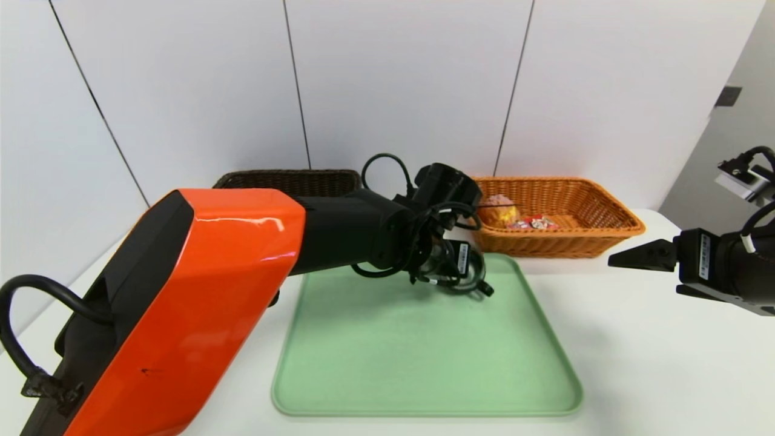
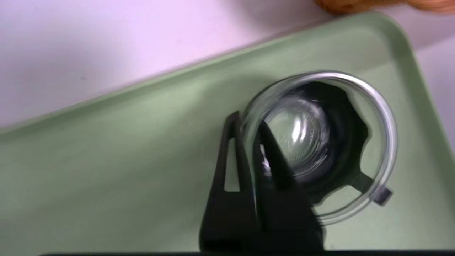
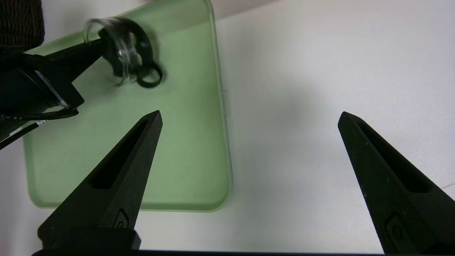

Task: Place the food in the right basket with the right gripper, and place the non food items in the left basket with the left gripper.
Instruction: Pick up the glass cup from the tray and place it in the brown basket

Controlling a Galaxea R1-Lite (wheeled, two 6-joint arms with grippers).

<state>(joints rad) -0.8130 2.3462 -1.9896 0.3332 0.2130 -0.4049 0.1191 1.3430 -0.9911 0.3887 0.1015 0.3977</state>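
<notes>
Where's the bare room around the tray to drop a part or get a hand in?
Free: the tray's near half, and the white table between its right edge and the picture's right border, below the right claw.
Crowded: the tray's far right corner, with cup and left claw.

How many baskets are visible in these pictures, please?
2: a dark brown basket behind the left arm, partly hidden by it, and an orange basket beyond the tray's far right corner.

dark basket (image 1: 290, 181) partly hidden (left arm (image 1: 363, 230))
</notes>
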